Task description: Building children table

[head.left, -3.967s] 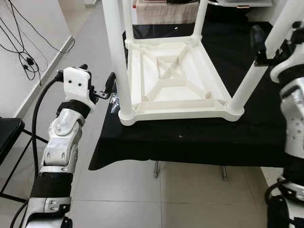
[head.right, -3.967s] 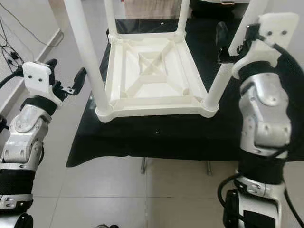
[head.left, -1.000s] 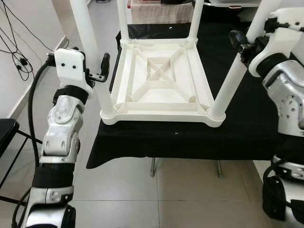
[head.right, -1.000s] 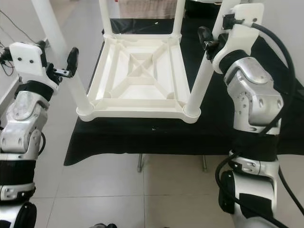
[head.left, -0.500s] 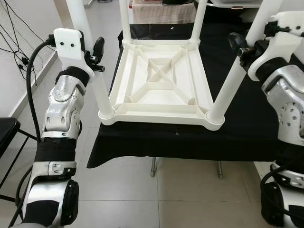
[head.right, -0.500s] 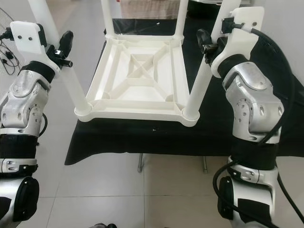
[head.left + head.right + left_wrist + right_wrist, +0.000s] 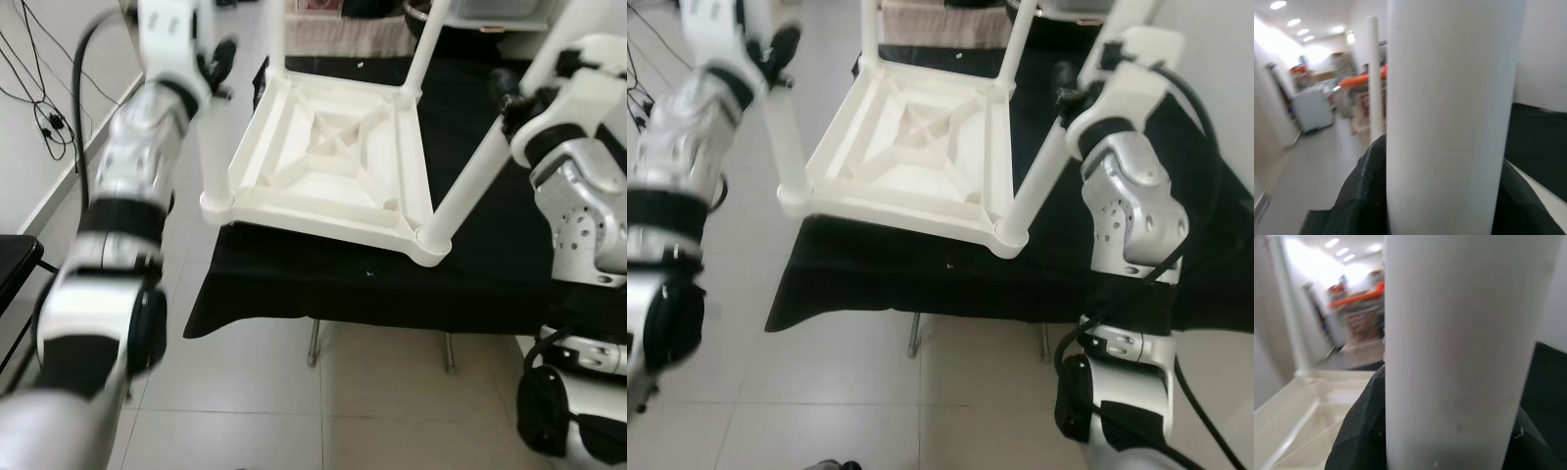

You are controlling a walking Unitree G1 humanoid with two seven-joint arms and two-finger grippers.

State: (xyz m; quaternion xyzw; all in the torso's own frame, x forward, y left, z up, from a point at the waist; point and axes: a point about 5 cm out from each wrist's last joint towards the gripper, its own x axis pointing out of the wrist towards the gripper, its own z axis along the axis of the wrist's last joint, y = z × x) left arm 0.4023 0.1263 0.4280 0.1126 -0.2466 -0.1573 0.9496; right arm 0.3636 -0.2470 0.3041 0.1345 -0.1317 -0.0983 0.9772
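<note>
White plastic children's table (image 7: 328,162) lying upside down and tilted on my black-draped bench (image 7: 509,279), leg tops cut off, my blurred left gripper (image 7: 1440,205) clamping its near-left round white leg (image 7: 212,157), my right gripper (image 7: 1449,440) clamping the near-right leg (image 7: 470,191), both arms raised.

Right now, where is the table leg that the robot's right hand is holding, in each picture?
Left eye view: leg, right of the upturned table.
Right eye view: leg, centre-right.
Left wrist view: a different leg.
Right wrist view: leg, close up.
Shared landmark: the table's crossed ribs.
</note>
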